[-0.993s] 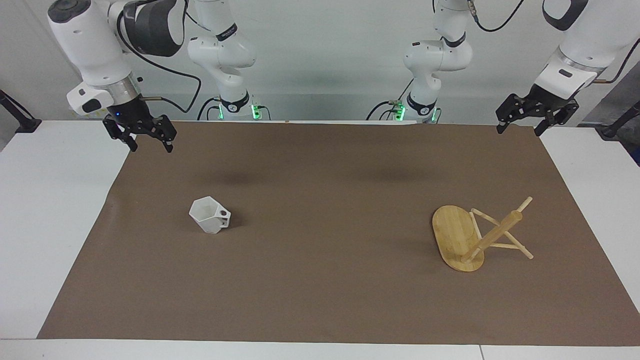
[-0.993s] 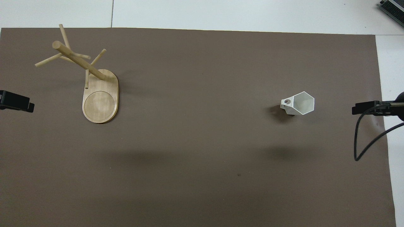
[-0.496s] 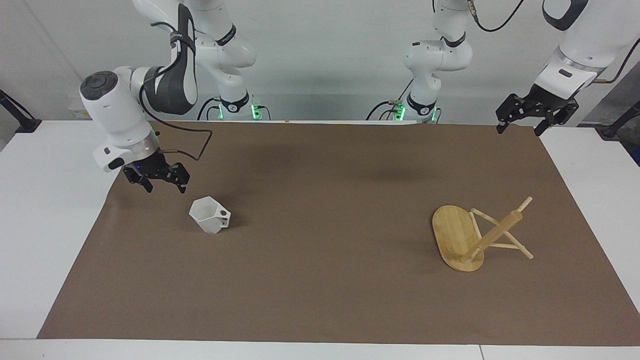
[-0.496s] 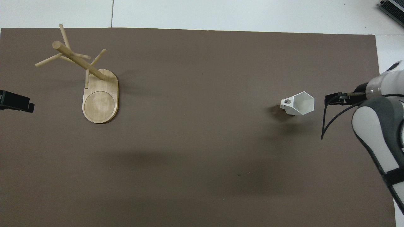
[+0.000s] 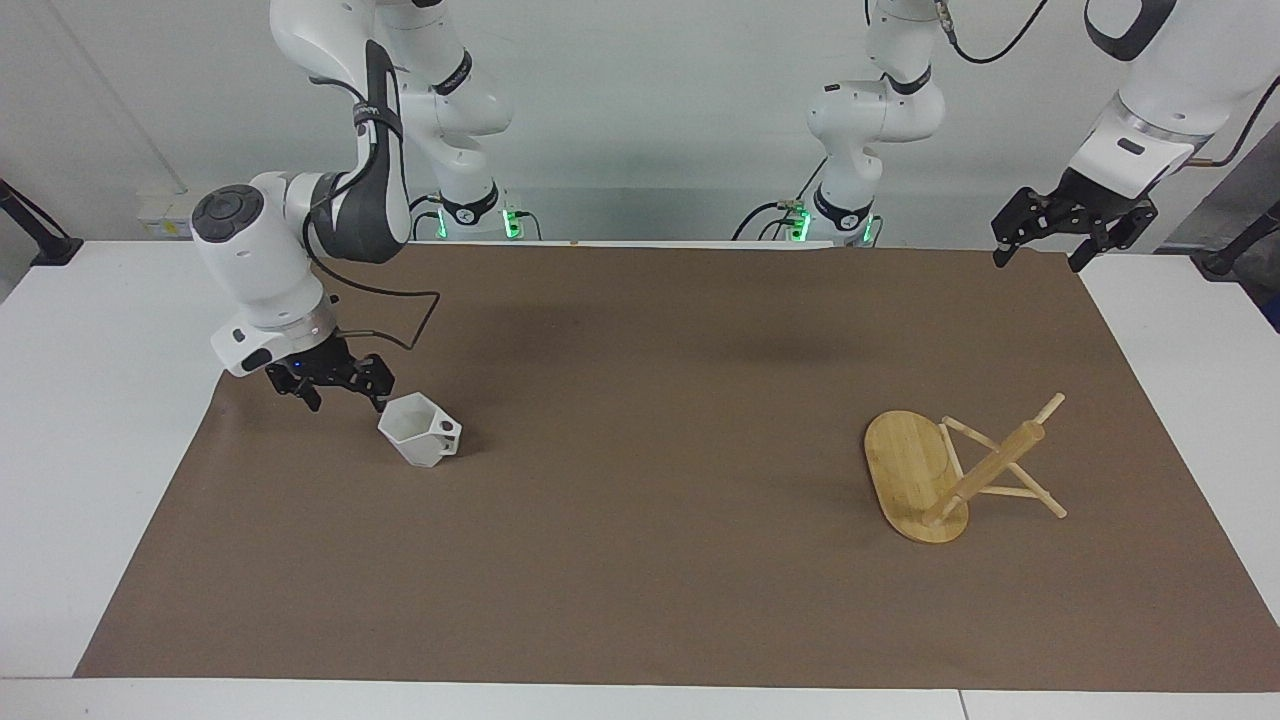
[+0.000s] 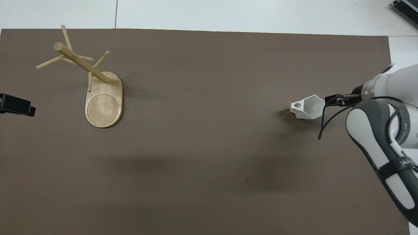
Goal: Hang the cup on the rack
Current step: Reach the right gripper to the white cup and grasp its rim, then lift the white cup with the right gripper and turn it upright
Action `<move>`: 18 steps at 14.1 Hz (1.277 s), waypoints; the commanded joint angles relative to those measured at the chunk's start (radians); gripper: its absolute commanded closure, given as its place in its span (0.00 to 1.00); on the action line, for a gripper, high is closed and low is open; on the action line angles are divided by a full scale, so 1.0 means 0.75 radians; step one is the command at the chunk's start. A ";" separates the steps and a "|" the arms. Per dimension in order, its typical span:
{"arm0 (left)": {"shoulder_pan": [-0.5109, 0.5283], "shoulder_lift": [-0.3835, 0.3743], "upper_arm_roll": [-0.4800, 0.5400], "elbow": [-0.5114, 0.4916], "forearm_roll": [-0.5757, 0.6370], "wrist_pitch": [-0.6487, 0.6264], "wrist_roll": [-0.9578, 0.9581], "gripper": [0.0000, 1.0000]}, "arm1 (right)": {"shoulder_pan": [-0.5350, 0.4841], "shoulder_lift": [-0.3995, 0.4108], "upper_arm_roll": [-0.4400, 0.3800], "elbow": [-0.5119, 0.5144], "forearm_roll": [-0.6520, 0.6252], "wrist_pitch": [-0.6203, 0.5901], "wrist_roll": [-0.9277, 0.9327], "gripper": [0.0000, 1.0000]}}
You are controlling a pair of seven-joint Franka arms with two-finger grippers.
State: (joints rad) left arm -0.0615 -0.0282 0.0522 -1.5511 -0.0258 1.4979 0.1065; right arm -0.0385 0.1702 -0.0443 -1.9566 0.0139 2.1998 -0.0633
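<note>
In the facing view the right gripper (image 5: 343, 394), jaws open and empty, hangs low just beside the cup (image 5: 420, 429) on the bench toward the right arm's end, nothing grasped yet, while in the overhead view the rack (image 6: 104, 100) stands well apart, its pegs bare, and the left gripper (image 6: 16, 105) waits open.

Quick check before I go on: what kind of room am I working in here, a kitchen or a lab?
Most likely a robotics lab, not a kitchen: two arms bolted at a white table, a brown mat covering it, bare white walls, and only a cup and rack laid out.
</note>
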 commanded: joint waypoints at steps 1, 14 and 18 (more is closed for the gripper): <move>0.006 -0.040 -0.008 -0.049 0.020 0.017 -0.013 0.00 | 0.015 0.025 0.002 -0.056 0.014 0.100 0.072 0.00; -0.014 -0.042 -0.014 -0.049 0.020 0.013 -0.013 0.00 | 0.041 0.027 0.002 -0.091 0.018 0.102 0.105 0.60; -0.012 -0.042 -0.014 -0.049 0.020 0.007 -0.019 0.00 | 0.043 0.027 0.002 -0.087 0.016 0.104 0.117 0.75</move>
State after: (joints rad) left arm -0.0625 -0.0289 0.0372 -1.5515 -0.0258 1.4959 0.1061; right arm -0.0060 0.2039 -0.0448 -2.0166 0.0150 2.2847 0.0057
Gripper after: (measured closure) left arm 0.000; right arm 0.714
